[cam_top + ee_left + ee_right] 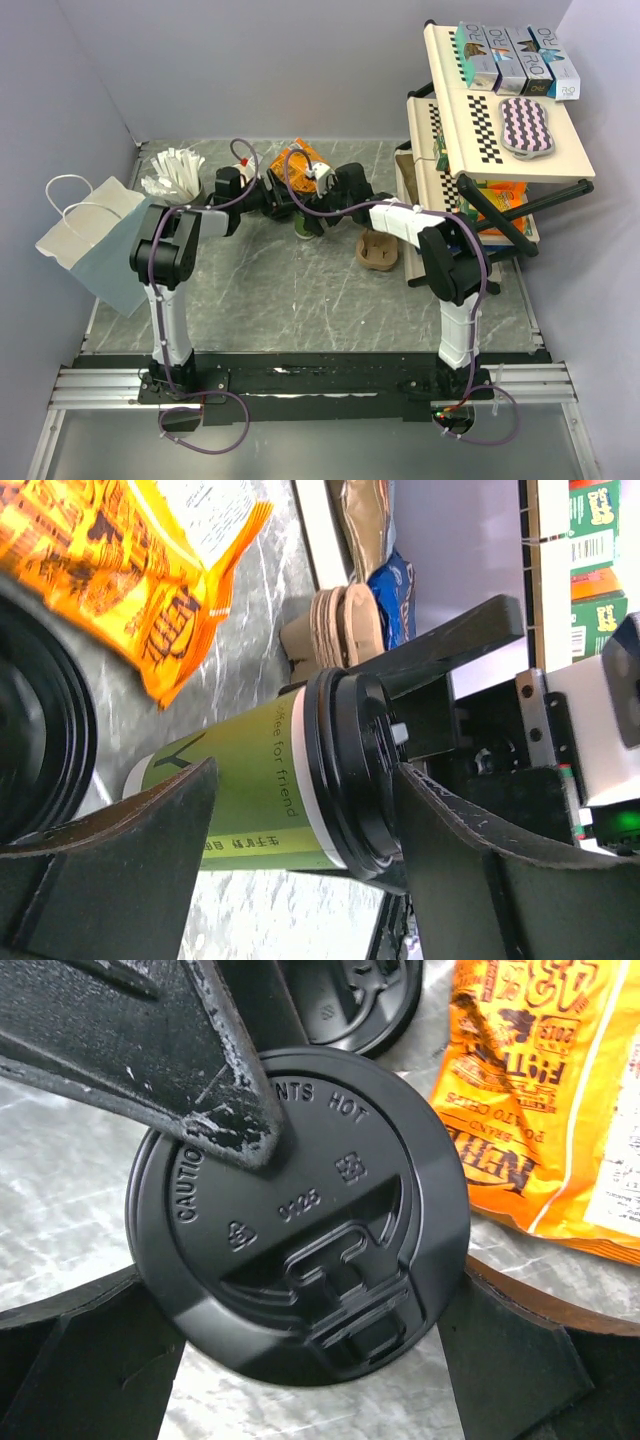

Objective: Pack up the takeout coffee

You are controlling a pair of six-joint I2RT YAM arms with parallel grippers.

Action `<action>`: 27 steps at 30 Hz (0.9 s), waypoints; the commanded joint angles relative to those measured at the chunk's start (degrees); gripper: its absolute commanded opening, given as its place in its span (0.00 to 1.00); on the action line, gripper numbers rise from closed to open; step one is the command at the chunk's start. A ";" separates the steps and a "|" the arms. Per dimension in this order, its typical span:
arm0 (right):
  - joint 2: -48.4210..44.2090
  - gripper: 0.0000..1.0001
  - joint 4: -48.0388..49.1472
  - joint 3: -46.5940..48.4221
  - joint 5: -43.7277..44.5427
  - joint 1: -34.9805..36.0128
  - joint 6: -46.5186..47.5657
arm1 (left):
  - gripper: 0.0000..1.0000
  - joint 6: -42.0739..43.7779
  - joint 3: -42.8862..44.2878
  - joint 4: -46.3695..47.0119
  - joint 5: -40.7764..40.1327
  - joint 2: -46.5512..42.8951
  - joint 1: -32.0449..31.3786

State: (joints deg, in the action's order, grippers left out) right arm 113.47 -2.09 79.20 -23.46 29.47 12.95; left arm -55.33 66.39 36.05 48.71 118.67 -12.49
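Grey veined stone counter (pixel 300 300) fills the space between pale walls, with a cream two-tier shelf rack (pixel 500 100) at its right edge. The takeout coffee (pixel 240 780), a small paper cup with a green body and thin white bands at top and bottom, stands upright at the back middle of the counter. It is just in front of an orange crisp packet (pixel 550 1110) and wears a round black plastic lid (pixel 300 1210).

The right gripper (pixel 305 1290) reaches in over the cup at a slant from the right. Its two fingers are spread on either side of the lid and do not clasp it.

The left gripper (pixel 305 770) comes in from the side, turned so that one finger is above the other, and it is partly open. Its upper finger (pixel 180 1050) reaches over the top of the lid; whether it touches the lid cannot be told. Its lower finger lies in front of the green body.

A second, loose black lid (pixel 350 1000) lies beside the cup. A brown cardboard cup carrier (pixel 378 250) sits near it on the right. A grey cup of white sticks (pixel 175 175) stands at the back left, and a white-and-blue paper bag with handles (pixel 95 235) is at the left edge.
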 commanded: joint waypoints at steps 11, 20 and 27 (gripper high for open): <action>2.37 0.96 1.65 5.97 2.19 -1.00 3.48 | 0.78 4.17 5.68 -3.09 -0.63 0.86 -1.57; 1.14 0.96 3.85 2.19 4.04 -1.09 5.07 | 0.79 11.12 3.93 -11.09 -3.36 -3.09 -1.57; -0.18 0.97 3.23 0.96 4.91 -1.09 4.80 | 0.80 9.54 2.95 -8.98 -1.25 -3.62 -1.57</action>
State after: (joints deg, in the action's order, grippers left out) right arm 115.13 -0.51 81.10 -19.86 28.75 17.10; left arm -46.61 69.56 26.22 46.26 117.69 -13.76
